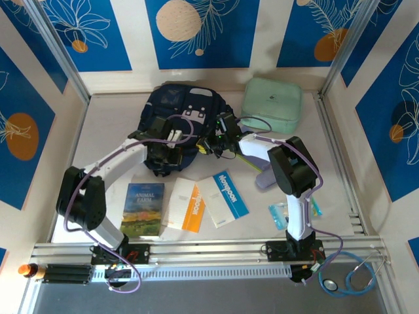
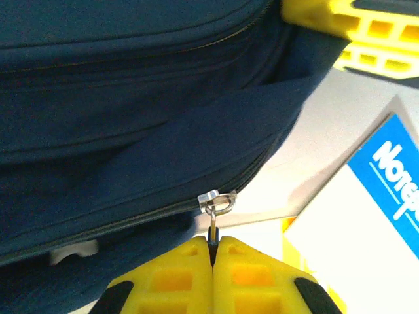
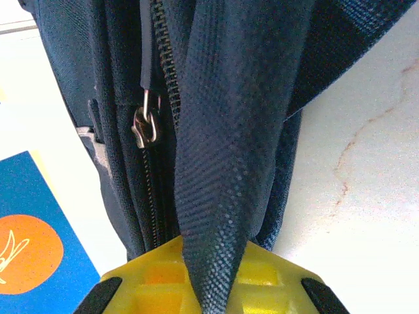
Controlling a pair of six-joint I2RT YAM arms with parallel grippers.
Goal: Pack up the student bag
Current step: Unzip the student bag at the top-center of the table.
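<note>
Two yellow-fingered grippers meet at the student bag, which lies at the back middle of a pale table whose top shows faint reddish veins. The left gripper is pinched tight on the metal zip pull at the bag's edge. The right gripper is closed on a dark woven strap of the bag. Blue wall panels with white leaf drawings and orange discs stand round the table. A mint-green case sits just right of the bag. Near the front lie a book, an orange-and-white leaflet and a blue-and-white leaflet. A stethoscope rests by the aluminium rail.
</note>
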